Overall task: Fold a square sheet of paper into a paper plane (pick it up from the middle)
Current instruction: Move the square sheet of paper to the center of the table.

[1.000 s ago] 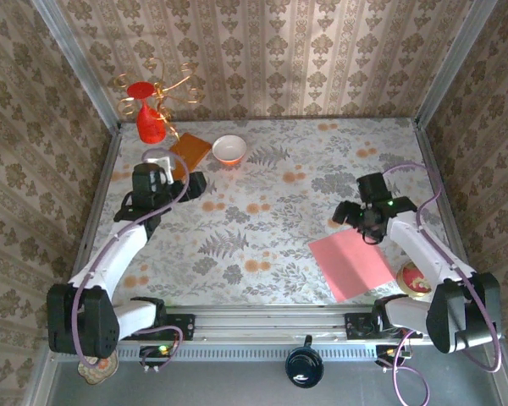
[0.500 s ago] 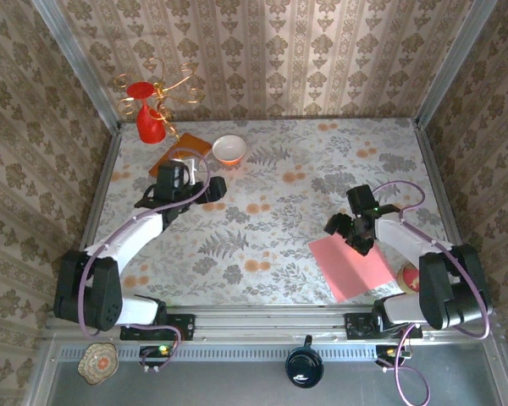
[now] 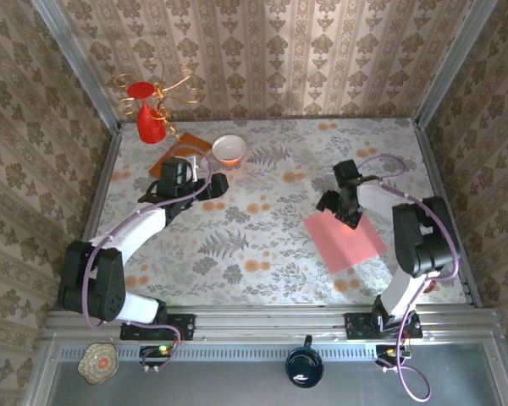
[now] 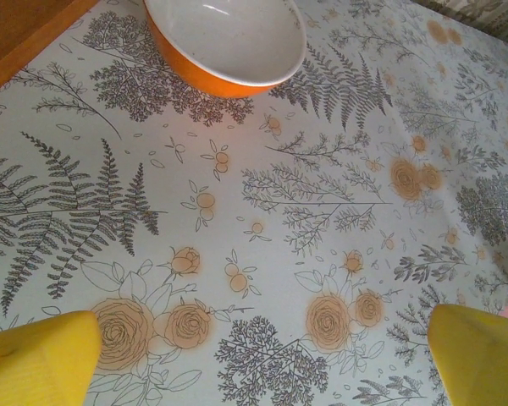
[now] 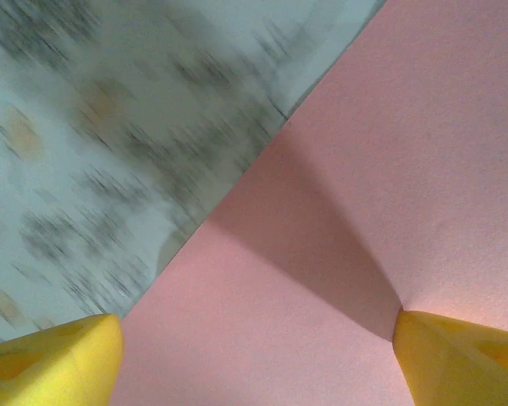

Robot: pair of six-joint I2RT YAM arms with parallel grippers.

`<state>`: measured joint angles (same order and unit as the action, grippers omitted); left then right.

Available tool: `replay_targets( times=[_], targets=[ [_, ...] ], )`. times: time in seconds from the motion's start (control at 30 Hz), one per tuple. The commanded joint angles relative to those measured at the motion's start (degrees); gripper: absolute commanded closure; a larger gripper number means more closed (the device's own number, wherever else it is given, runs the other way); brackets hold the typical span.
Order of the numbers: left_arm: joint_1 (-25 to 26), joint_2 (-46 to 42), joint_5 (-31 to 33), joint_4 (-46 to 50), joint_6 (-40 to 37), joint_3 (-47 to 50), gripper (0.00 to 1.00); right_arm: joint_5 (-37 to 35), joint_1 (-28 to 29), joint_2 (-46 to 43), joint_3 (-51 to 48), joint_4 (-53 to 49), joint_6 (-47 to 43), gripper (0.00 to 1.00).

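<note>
The square sheet of paper [image 3: 347, 244] lies flat on the flowered table at the right, pink and unfolded. My right gripper [image 3: 342, 211] is low over its far-left part, open. In the right wrist view the pink paper [image 5: 339, 220] spans the space between my yellow fingertips [image 5: 51, 359]; the right fingertip rests on the sheet and casts a shadow across it, and the left one is near the sheet's edge. My left gripper [image 3: 207, 186] hovers open over bare tablecloth [image 4: 262, 254] at the far left, nothing between its fingers [image 4: 478, 351].
A white bowl with an orange outside [image 3: 229, 150] [image 4: 229, 42] stands at the back left, an orange-brown wooden board [image 3: 173, 154] [image 4: 17, 34] beside it and a red vase [image 3: 150, 125] in the corner. Walls close off three sides. A dark cup [image 3: 304, 366] sits below the front rail.
My right gripper has swung towards the far left, and the pink sheet has slid with it. The left gripper has moved right and slightly farther, towards the bowl.
</note>
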<state>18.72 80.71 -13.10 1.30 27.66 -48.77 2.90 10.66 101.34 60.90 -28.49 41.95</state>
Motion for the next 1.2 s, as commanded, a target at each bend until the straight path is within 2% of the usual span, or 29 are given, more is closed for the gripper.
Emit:
replay_targets(
  times=[0.0,0.3,0.4,0.5,0.6,0.73,0.87,1.0,1.1,1.17],
  targets=[
    [0.18,0.31,0.45,0.99,1.9,-0.82,0.0,2.65,0.79,6.23,6.51,-0.7,-5.63,0.14],
    [0.11,0.35,0.27,1.25,3.3,0.35,0.0,13.95,10.32,16.16,20.62,-1.97,-14.06,0.15],
    [-0.08,0.67,0.36,1.52,3.43,0.48,0.0,15.11,14.23,17.06,21.73,-4.48,-19.46,0.15],
    [-0.5,0.77,0.02,1.47,3.8,0.65,0.0,18.55,16.32,16.95,22.03,-6.2,-25.52,0.16],
    [-0.96,1.0,-0.58,1.24,4.2,0.7,0.0,17.95,17.21,14.38,22.7,-8.01,-29.12,0.18],
    [-1.05,1.5,-2.02,1.84,4.33,-0.49,0.0,11.46,15.8,6.09,21.07,-6.01,-22.82,0.18],
    [0.34,2.18,-2.98,5.03,2.51,-3.28,0.0,7.15,11.87,-3.73,10.0,0.44,-10.16,0.18],
    [4.28,5.11,-2.81,11.0,-1.26,-8.6,0.0,8.45,4.84,-10.2,-1.62,3.08,0.36,0.23],
    [7.88,8.94,-3.71,14.72,-2.78,-13.42,0.0,11.93,0.76,-11.87,-7.13,5.06,2.21,0.27],
    [10.65,11.7,-5.32,15.38,-2.07,-15.7,0.0,12.83,0.09,-11.16,-8.08,4.66,1.46,0.3]
  ],
)
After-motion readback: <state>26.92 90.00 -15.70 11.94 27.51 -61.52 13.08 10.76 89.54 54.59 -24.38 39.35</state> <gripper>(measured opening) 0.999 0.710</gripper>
